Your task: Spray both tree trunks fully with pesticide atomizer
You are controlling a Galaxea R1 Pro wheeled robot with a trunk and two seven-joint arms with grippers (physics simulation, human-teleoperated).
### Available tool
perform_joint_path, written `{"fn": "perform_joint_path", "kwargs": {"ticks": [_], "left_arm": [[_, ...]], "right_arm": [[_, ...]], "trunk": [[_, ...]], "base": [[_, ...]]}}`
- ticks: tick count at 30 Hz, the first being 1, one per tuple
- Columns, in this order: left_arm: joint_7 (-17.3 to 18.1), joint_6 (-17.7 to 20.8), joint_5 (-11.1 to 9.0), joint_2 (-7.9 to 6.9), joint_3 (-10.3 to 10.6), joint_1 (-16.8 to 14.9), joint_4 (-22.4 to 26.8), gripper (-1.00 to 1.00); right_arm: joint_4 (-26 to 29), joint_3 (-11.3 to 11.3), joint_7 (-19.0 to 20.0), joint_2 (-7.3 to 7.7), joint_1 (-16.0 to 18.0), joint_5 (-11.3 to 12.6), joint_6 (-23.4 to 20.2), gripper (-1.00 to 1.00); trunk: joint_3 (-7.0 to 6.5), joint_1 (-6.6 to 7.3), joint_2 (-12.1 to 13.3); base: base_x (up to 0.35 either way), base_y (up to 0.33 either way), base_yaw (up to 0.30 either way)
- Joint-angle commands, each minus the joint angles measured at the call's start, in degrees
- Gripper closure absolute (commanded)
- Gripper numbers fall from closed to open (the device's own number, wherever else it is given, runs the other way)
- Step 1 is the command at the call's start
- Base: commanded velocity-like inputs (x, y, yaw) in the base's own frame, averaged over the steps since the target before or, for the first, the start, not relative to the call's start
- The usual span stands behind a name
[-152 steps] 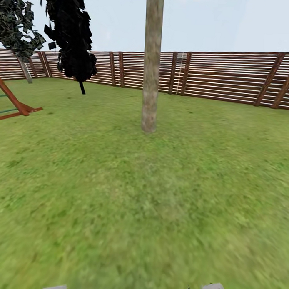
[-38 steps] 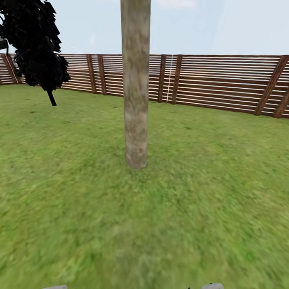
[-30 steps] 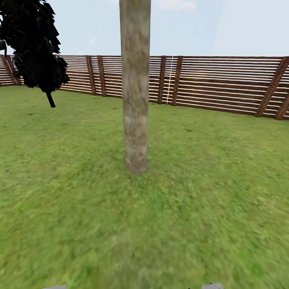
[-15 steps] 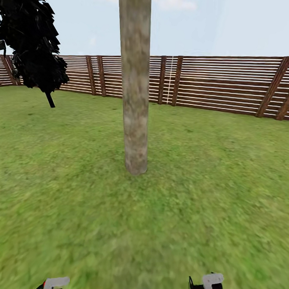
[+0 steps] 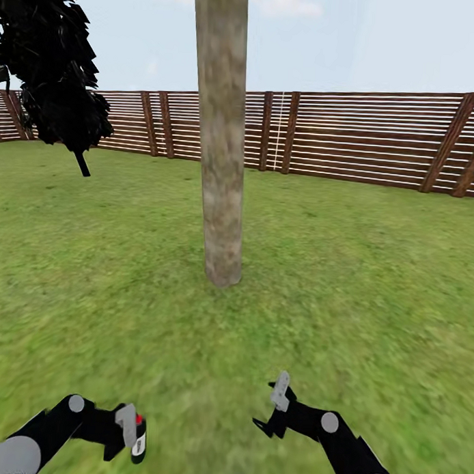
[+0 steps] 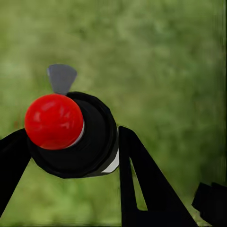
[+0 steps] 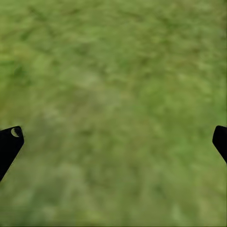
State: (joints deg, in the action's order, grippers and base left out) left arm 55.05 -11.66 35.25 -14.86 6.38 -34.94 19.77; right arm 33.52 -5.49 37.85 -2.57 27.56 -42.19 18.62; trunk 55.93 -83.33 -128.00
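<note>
1. Grass lawn (image 5: pixel 345 282) extends to a brown slat fence (image 5: pixel 363 139); a thick mottled tree trunk (image 5: pixel 220 141) stands ahead, centre.
2. Left gripper (image 5: pixel 124 431): fingers clamped on the pesticide atomizer (image 5: pixel 138 437), held above the grass low at the robot's left; red spot faces the left wrist camera.
3. Right gripper (image 5: pixel 275 409): jaws spread wide, holding nothing, over grass.

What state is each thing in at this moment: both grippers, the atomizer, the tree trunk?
left gripper: shut on the pesticide atomizer, raised over the grass.
pesticide atomizer: held, off the ground, red spot and black top visible.
right gripper: open, empty, above the lawn.
tree trunk: upright, ahead of both arms, no spray on it that I can make out.
</note>
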Motion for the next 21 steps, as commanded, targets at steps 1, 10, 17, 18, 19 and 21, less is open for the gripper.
{"fn": "perform_joint_path", "kwargs": {"ticks": [1, 10, 17, 18, 19, 21], "left_arm": [[1.1, 1.2, 0.9, 0.17, 0.0, 0.0, 0.8, 1.0], [3.0, 4.4, 4.9, 4.75, 0.1, -0.4, 2.0, 1.0], [3.5, 5.7, 12.6, 9.45, 0.1, -1.2, 2.5, 1.0], [3.6, 5.9, 13.2, 9.65, 0.0, -1.2, 2.5, 1.0], [3.6, 5.9, 13.4, 10.02, 0.1, -1.2, 2.5, 1.0], [3.6, 5.9, 14.2, 11.66, 0.1, -1.2, 2.5, 1.0]], "right_arm": [[-0.1, 0.2, 0.1, -0.03, 0.0, 0.0, -0.1, -1.0], [0.1, 3.9, 5.3, -1.55, 0.3, -0.1, -0.3, 1.0], [0.2, 10.3, 5.6, -4.09, 0.6, 0.0, -0.3, 1.0], [0.3, 11.0, 5.6, -4.37, 0.7, 0.0, -0.3, 1.0], [0.4, 11.5, 5.6, -4.6, 0.8, 0.0, -0.3, 1.0], [0.5, 11.9, 5.6, -5.5, 0.8, 0.0, -0.3, 1.0]], "trunk": [[0.0, 0.0, 0.0], [0.0, 0.0, 0.0], [0.0, 0.0, 0.0], [0.0, 0.0, 0.0], [0.0, 0.0, 0.0], [0.0, 0.0, 0.0]], "base": [[0.0, 0.0, 0.0], [0.0, 0.0, 0.0], [0.0, 0.0, 0.0], [0.0, 0.0, 0.0], [0.0, 0.0, 0.0], [0.0, 0.0, 0.0]]}}
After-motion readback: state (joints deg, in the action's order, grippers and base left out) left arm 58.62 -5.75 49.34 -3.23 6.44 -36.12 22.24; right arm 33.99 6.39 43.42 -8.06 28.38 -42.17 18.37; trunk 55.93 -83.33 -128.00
